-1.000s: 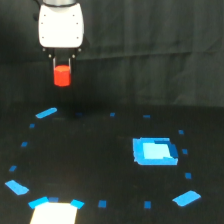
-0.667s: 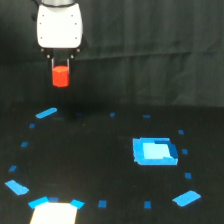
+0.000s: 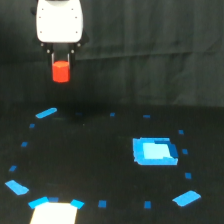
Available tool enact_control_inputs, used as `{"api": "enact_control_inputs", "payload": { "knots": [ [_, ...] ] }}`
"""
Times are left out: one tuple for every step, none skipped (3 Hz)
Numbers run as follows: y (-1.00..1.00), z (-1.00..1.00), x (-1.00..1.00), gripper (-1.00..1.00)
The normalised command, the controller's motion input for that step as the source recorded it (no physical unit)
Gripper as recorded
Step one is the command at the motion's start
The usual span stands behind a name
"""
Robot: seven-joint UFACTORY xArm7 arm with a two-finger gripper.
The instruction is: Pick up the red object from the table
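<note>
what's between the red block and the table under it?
Nothing. In the exterior view the red block hangs in the hand, with only the dark curtain showing below it down to the table.

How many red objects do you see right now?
1. The red object is held in the hand, above the table, at the exterior view's upper left. None seem hidden.

Block [image 3: 61, 70] in claw [image 3: 60, 56] above table [image 3: 100, 165], view's upper left; square piece [image 3: 154, 151] right.
</note>
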Motion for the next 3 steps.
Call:
{"api": "enact_control_inputs", "payload": {
  "knots": [
    [-0.28, 0.11, -0.05, -0.97],
    [0.03, 1.00, -0.26, -1.00],
    [-0.10, 0.00, -0.65, -1.00]
  ]
}}
